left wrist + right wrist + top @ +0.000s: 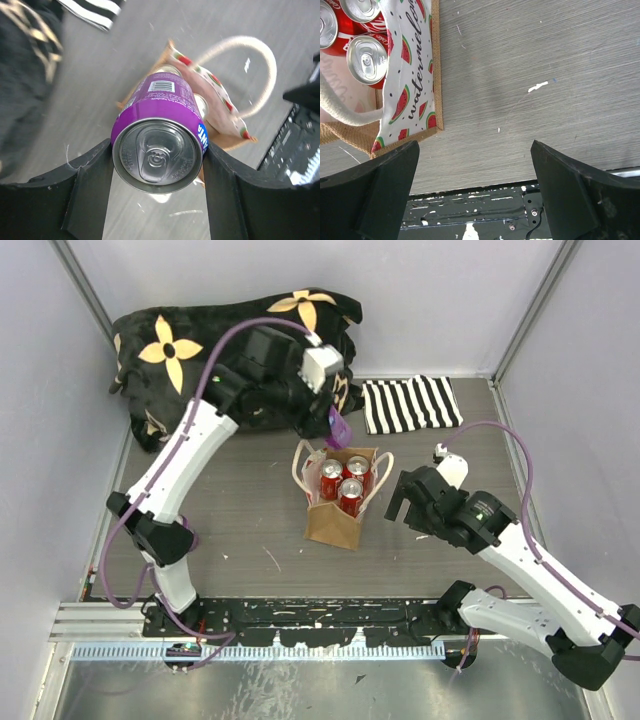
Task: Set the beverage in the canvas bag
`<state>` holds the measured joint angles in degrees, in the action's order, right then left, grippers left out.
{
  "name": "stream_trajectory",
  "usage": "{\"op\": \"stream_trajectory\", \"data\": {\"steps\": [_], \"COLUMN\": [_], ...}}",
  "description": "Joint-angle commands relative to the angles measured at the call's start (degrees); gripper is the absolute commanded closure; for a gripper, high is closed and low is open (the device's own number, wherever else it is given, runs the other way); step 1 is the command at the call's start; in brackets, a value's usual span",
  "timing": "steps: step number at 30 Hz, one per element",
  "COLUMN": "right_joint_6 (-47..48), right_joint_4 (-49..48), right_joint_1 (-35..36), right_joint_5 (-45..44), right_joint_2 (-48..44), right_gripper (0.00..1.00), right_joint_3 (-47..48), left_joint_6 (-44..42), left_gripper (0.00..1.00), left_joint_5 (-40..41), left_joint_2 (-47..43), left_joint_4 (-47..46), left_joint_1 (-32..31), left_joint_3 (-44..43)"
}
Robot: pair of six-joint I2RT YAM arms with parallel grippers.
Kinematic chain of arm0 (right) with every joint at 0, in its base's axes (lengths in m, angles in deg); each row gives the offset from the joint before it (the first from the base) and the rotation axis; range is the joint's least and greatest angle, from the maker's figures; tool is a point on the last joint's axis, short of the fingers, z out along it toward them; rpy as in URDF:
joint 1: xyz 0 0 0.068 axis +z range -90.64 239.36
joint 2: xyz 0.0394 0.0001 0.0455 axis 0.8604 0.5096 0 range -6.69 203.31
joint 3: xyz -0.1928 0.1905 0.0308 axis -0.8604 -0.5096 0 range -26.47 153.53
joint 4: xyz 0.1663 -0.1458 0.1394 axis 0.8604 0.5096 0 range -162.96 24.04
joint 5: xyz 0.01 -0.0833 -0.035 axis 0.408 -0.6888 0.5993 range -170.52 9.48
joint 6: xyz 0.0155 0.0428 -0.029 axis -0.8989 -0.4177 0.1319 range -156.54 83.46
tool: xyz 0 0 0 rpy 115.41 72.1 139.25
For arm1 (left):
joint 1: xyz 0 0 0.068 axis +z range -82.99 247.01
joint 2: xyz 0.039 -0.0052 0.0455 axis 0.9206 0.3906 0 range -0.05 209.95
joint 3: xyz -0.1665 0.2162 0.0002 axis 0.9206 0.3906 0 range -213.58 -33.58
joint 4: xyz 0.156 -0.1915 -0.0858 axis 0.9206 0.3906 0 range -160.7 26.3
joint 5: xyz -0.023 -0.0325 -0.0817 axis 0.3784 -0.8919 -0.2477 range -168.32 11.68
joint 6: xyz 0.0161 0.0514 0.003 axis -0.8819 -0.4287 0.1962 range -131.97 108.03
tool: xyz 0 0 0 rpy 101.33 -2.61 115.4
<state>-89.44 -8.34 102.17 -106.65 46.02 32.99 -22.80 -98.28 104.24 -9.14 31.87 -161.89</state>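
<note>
While the purple can (pixel 159 134) sits pinched between the two fingers of the left claw (pixel 157 170), it hangs near the far rim of the canvas bag (pixel 336 523) and is not yet inside. Its pull-tab end faces the wrist camera, and the bag's mouth shows past its far end. Only that left wrist view shows the can's markings: a white barcode panel on its side and a blue patch with white letters by the rim, too cut off to read. From above the can is just a small purple shape under the claw. The top view shows the bag standing upright in the middle of the tabletop (pixel 240 530) with three red cans (pixel 350 495) packed inside and cream loop handles on each side. The right wrist view adds the bag's outer side, white with watermelon slices and black script that reads "watermelo" before it is cut off, and "Coke" on one red can. The right claw (pixel 475 190) is spread wide and holds nothing, just right of the bag. A striped cloth (pixel 412 405) and a black flower-print bag (pixel 230 340) lie at the far edge.
</note>
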Motion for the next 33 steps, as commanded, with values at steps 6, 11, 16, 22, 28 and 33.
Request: {"op": "stream_trajectory", "data": {"steps": [6, 11, 16, 22, 28, 33], "right_joint_6": [-1.77, -1.44, -0.86, -0.30, -0.31, -0.28], "right_joint_4": [0.73, 0.77, 0.69, 0.32, 0.31, 0.30], "right_joint_1": [0.23, 0.24, 0.20, 0.18, 0.25, 0.25], "right_joint_5": [-0.86, -1.03, -1.22, -1.21, -1.23, -1.38], "right_joint_2": [-2.88, -2.63, -1.96, -1.27, -0.98, -0.64], "right_gripper": [0.00, 0.00, 0.00, 0.00, 0.00, 0.00], "right_joint_3": [-0.75, -1.00, -0.86, -0.73, -0.67, -0.36], "left_joint_6": [-3.76, -5.74, -7.60, -9.06, -10.33, -10.08], "left_gripper": [1.00, 1.00, 1.00, 1.00, 1.00, 1.00], "left_joint_5": [0.39, 2.11, 3.10, 4.54, 6.26, 8.66], "left_joint_2": [-7.94, -9.18, -9.73, -9.82, -8.51, -6.10], "left_joint_4": [-4.84, -4.12, -2.25, -3.23, -3.96, -5.10], "left_joint_1": [-6.97, -8.27, -8.79, -9.28, -9.46, -9.75], "left_joint_3": [17.17, 21.41, 24.64, 29.82, 31.60, 32.00]}}
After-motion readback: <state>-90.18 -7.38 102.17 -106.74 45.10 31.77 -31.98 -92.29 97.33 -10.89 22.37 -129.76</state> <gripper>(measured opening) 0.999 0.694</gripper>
